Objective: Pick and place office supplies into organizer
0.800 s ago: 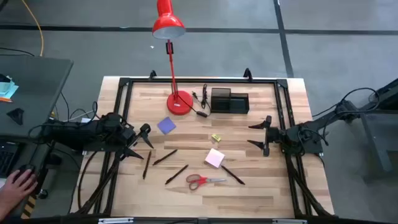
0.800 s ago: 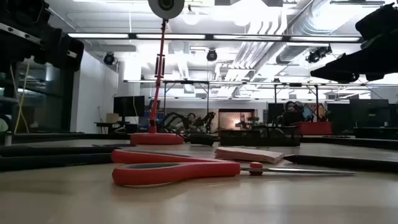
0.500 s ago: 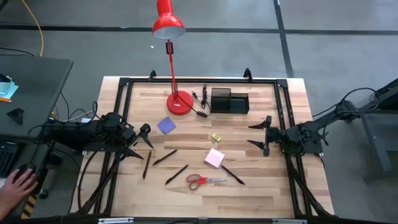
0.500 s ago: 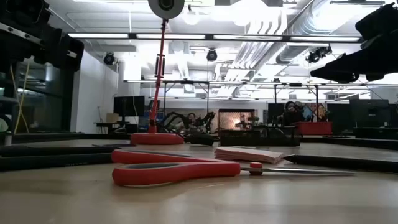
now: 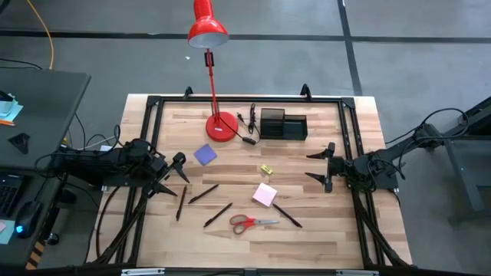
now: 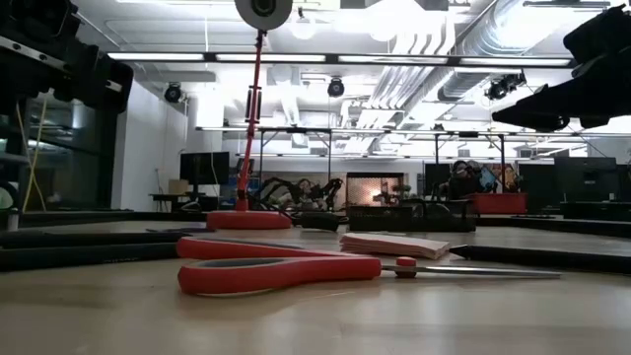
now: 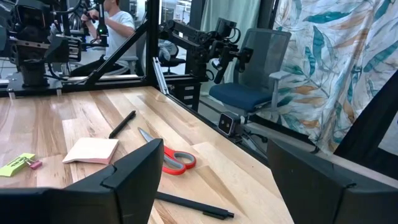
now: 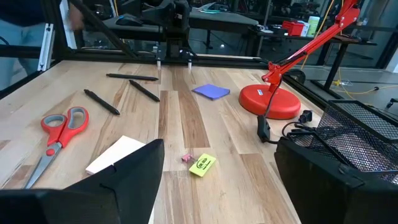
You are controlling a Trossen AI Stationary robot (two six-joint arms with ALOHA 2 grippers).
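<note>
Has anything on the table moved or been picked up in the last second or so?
Nothing on the table moved. The left claw and right claw hang open and empty where they were. The scissors, pens, both pads and the organizer lie untouched. Only a person's hand, earlier at the picture's lower left off the table, is gone.

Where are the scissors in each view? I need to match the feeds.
High: scissors near the table's front edge, centre.
Low: closest item, handles left, blades pointing right.
Left wrist: mid-frame, partly behind a finger.
Right wrist: far left.
Shared landmark: pink pad beside them.
</note>
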